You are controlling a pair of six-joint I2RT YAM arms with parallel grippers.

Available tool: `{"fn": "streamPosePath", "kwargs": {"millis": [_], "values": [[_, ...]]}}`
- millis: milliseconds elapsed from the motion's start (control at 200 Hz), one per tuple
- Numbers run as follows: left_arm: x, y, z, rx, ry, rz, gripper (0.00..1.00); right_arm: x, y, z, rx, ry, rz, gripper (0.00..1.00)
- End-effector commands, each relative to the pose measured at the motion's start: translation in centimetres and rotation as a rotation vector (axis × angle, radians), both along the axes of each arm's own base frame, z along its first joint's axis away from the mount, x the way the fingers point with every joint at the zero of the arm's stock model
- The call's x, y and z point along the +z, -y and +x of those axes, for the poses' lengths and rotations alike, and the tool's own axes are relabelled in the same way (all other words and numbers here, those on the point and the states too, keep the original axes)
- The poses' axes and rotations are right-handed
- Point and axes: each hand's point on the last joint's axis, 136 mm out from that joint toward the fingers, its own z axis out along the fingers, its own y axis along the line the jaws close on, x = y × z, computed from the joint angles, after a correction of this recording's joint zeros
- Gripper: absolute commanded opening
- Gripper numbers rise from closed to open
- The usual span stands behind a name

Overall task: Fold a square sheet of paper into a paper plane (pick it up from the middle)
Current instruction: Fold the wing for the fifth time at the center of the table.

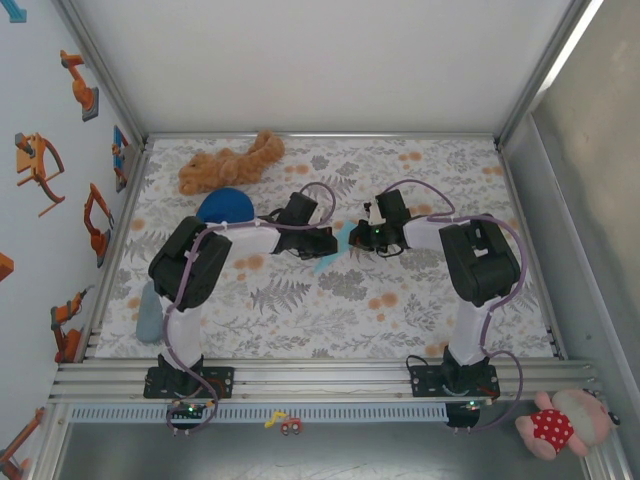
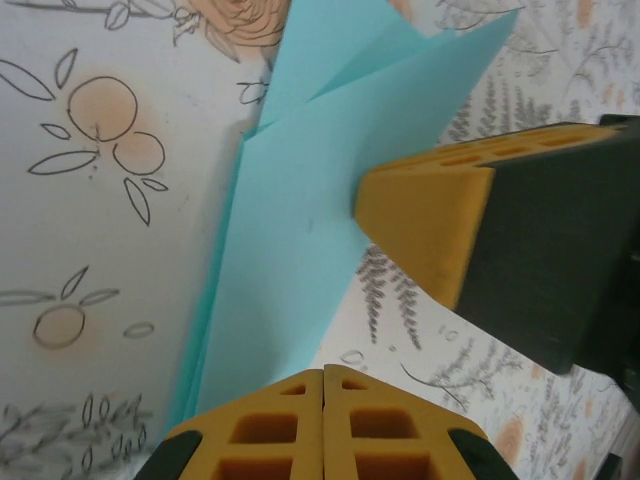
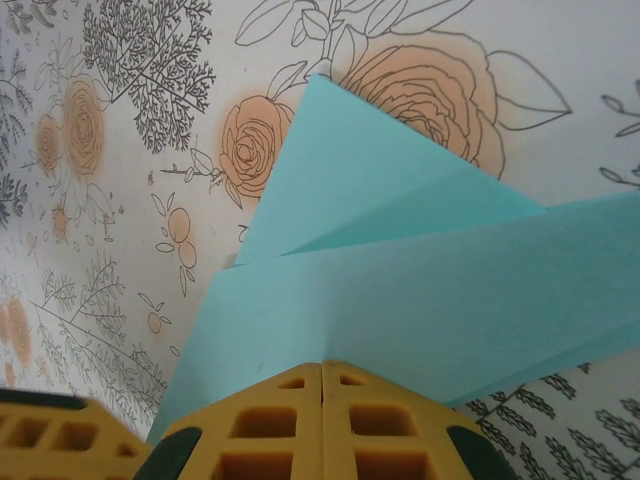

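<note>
The light cyan sheet of paper [image 1: 328, 258] lies at the middle of the floral cloth, folded into layered pointed flaps [image 2: 300, 250] [image 3: 400, 290]. My left gripper [image 1: 333, 243] [image 2: 323, 372] is shut, and its tips sit at the paper's near edge. I cannot tell whether paper is pinched between them. My right gripper [image 1: 354, 238] [image 3: 322, 366] faces it from the right. It is shut on the paper, and a crease runs up from its closed tips. Its yellow fingers [image 2: 420, 230] touch the paper's right edge in the left wrist view. The left gripper's fingers [image 3: 50, 435] show low on the left in the right wrist view.
A tan plush toy [image 1: 228, 163] lies at the back left, with a dark blue dome [image 1: 225, 206] just in front of it. A grey-blue object [image 1: 150, 312] sits by the left edge. A pink plush [image 1: 555, 425] lies off the table at the front right.
</note>
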Motion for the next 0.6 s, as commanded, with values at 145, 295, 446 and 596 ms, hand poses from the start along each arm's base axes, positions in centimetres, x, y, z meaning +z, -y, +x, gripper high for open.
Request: {"fn": "streamPosePath", "kwargs": {"millis": [145,295,446,596], "values": [[-2.6,-0.9,-0.9,-0.02,-0.063,0.081,0.07,-1.5,0.5,-0.5,0.009,-0.035,-0.029,0.0],[-4.4,-2.6,-2.0,0.007,-0.11,0.132,0.05,-1.4,1.1,0.3,-0.006,-0.009,-0.06,0.0],[-5.3,-3.9,-3.0,0.028,-0.141,0.146,0.05,-1.0,2.5,2.1,-0.054,0.016,-0.077,0.0],[-5.5,-4.5,-3.3,0.035,-0.147,0.151,0.04,-0.8,4.7,3.9,-0.12,0.032,-0.095,0.0]]}}
